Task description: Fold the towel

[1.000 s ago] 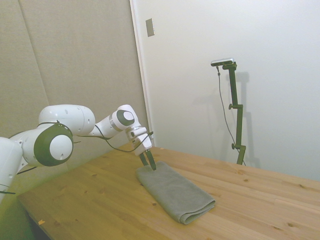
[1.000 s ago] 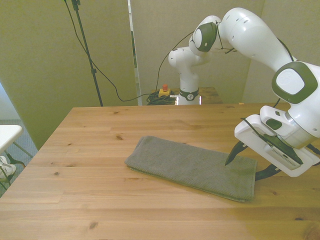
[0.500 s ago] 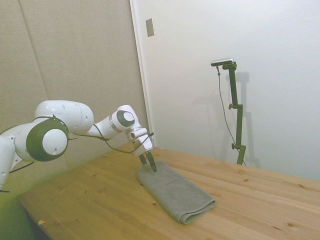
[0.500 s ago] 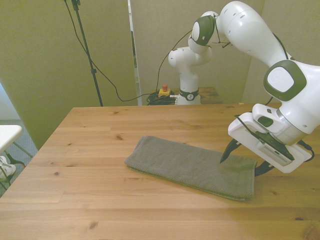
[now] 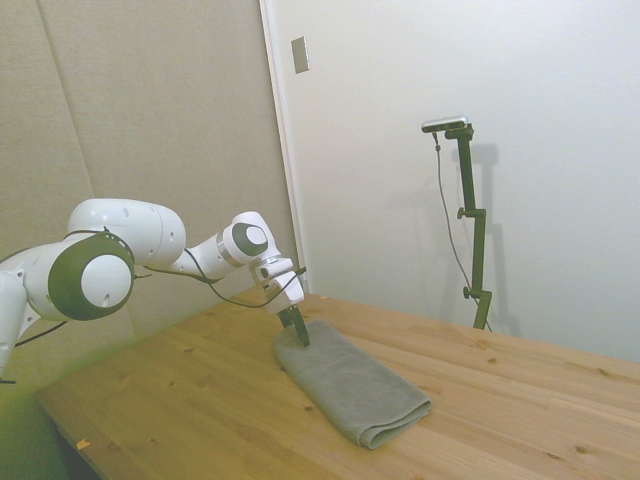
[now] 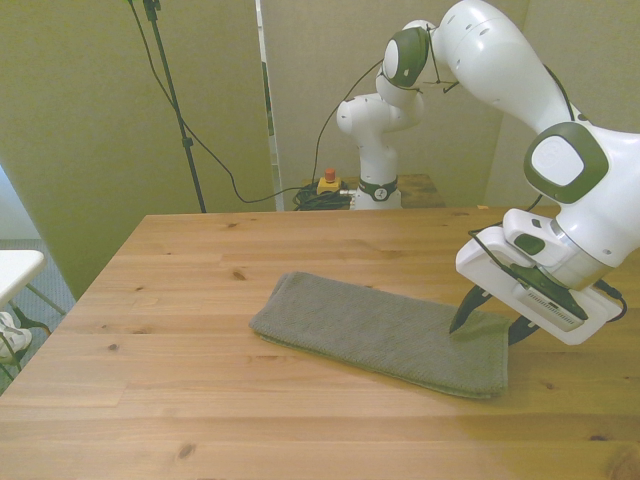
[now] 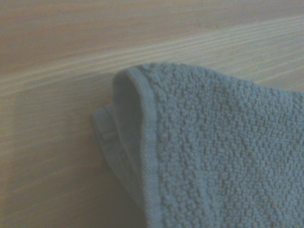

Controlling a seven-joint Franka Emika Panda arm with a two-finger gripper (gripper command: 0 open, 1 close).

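Towel (image 5: 352, 387) first: in the side view we see a grey cloth, folded into a long thick strip, lying flat on a wooden table (image 5: 200, 400). The strip runs away from the jaws, with its rounded far end well apart from them. The white arm (image 5: 110, 265) ends in a gripper (image 5: 298, 333) whose dark jaws point down at the near corner of the towel. From this side the jaws look close together on the top edge of the cloth, which sits slightly raised between them.

In the front view, we see the towel (image 6: 375, 332) stretched out across the table (image 6: 200, 260), most of it extending away from the jaws toward the front view's left. The gripper (image 6: 492, 324) sits at the towel's corner. One dark finger (image 6: 466, 310) is on the cloth's upper side and the other (image 6: 522, 330) shows just past the towel's end edge, so the jaws have the corner between them. That corner still rests on the wood, and the remaining length lies flat.

In the wrist view, we see the towel (image 7: 218, 152) from very close, slightly blurred. Its nubbly weave and hemmed border (image 7: 151, 156) are clear. The top layer curls up and away from a lower layer (image 7: 111, 145), which rests on the pale wood (image 7: 52, 95) beneath the jaws.
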